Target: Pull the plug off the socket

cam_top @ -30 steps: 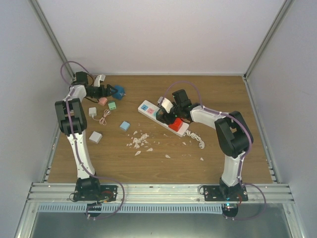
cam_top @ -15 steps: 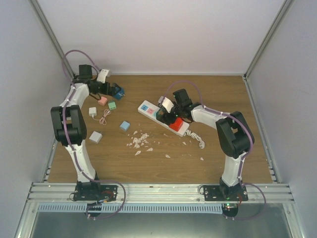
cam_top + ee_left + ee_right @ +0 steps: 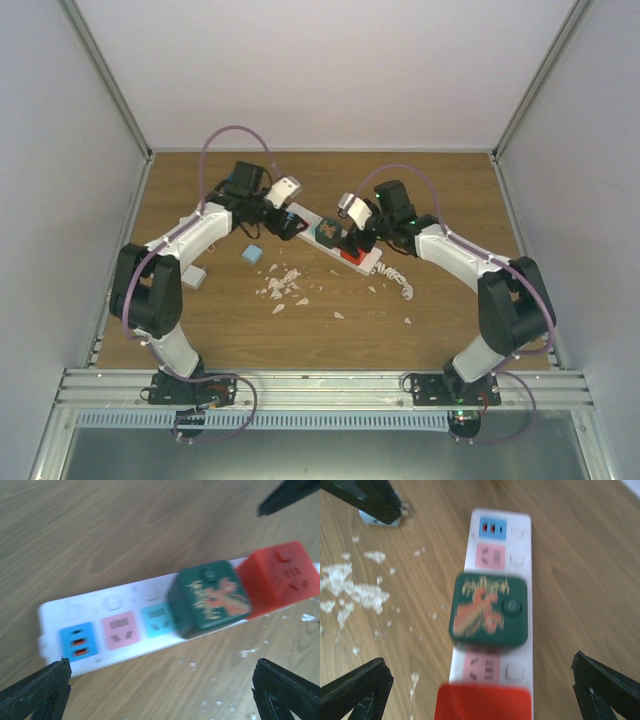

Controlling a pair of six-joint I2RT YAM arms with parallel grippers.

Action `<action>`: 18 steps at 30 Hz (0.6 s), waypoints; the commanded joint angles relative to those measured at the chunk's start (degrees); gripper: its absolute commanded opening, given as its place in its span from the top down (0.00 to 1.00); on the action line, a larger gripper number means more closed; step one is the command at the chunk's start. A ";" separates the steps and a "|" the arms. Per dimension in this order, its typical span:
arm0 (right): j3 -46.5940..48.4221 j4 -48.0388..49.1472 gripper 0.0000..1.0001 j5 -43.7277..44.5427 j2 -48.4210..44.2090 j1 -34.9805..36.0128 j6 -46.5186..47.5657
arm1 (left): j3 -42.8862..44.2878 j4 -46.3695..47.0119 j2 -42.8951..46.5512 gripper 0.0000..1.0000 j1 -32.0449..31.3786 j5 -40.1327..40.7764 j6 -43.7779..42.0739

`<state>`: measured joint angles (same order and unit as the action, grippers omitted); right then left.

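The socket (image 3: pixel 303 217), a long white strip, lies slantwise on the wooden table (image 3: pixel 450 320) at the centre of the top view, running from upper left to lower right. Two plugs sit in it side by side: one dark green plug (image 3: pixel 210 597) with a red and gold figure on top, and one red plug (image 3: pixel 280 577) next to it toward the strip's lower-right end. In the left wrist view three faces are free, one blue (image 3: pixel 76 640), one pink (image 3: pixel 120 630) and one light blue (image 3: pixel 156 619) partly tucked under the green plug. The right wrist view shows one more pink face (image 3: pixel 482 667) between the two plugs. The white coiled cord (image 3: pixel 400 280) trails off the lower-right end.

The left gripper (image 3: pixel 291 224) hangs over the strip's upper-left end, jaws spread wide with nothing between them. The right gripper (image 3: pixel 352 240) hangs above the plugs from the right, likewise spread wide and empty (its fingers (image 3: pixel 355 690) sit at the bottom corners of its own view, apart from both plugs).

Around the strip: one light blue cube (image 3: pixel 251 254) to the left, one white cube (image 3: pixel 193 276) half hidden behind the left arm, and a scatter of white flakes (image 3: pixel 280 285) below the strip.
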<state>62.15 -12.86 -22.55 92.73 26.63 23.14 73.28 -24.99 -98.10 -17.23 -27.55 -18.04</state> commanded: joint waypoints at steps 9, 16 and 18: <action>-8.69 -2.34 0.00 2.58 -4.24 -3.87 4.35 | -1.99 8.78 -0.82 0.01 -12.51 9.77 3.55; -7.31 -1.09 0.06 2.20 -0.29 -4.39 4.55 | 0.71 10.29 -5.10 0.01 -16.79 19.68 5.66; -6.77 -0.68 0.08 1.93 0.48 -4.37 4.42 | 1.46 10.23 -6.35 0.01 -17.81 21.07 6.10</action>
<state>53.98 -15.16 -20.47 91.15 22.46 27.07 72.34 -18.11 -101.95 -33.17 -12.27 -13.72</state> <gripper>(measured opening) 0.942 0.990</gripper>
